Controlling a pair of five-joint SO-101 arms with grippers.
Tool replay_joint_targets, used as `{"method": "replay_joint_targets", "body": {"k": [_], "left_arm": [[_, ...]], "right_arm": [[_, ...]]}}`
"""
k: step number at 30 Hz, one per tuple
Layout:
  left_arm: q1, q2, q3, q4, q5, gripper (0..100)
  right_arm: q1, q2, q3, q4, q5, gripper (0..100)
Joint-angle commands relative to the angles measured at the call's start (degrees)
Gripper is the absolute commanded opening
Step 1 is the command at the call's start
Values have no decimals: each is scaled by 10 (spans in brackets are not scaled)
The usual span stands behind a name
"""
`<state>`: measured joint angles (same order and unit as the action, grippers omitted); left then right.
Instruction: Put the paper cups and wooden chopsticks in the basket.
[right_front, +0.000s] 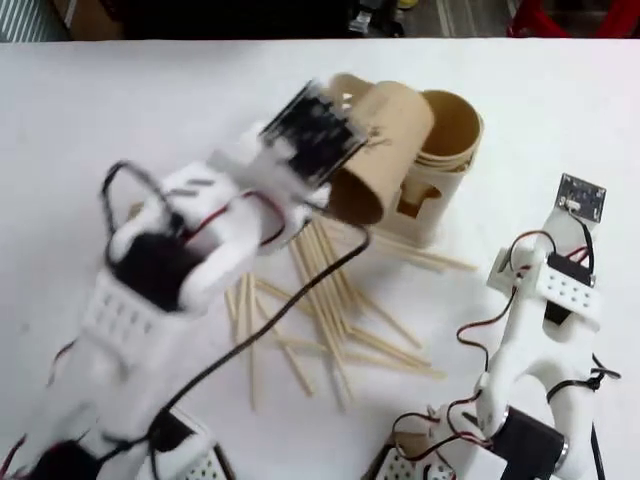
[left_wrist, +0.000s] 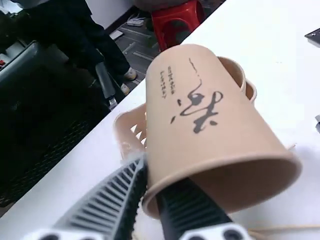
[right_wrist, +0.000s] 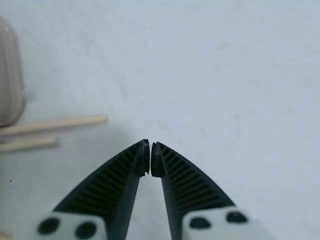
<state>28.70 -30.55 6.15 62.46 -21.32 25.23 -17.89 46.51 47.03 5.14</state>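
The left gripper (left_wrist: 152, 186) clamps the rim of a tilted paper cup (left_wrist: 215, 125) just beside the basket (left_wrist: 131, 125); the right gripper (right_wrist: 150, 157), tips touching, sits empty near it.

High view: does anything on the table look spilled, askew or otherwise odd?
Yes. The wooden chopsticks lie scattered and crossed over each other on the table in front of the basket. The paper cup held by the left gripper is tilted onto its side.
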Motion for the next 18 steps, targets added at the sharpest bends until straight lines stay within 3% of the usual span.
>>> {"method": "replay_joint_targets", "body": {"k": [1,14,18], "left_arm": [[11,105,-102,2,3,22],[9,293,-264,18,3,30],[8,301,-295,18,7,128]], "right_arm": [[2,-22,-2,-7,-4,25],[-25,-26,16,-7,-4,25],[-23,-26,16,-7,-4,25]]}}
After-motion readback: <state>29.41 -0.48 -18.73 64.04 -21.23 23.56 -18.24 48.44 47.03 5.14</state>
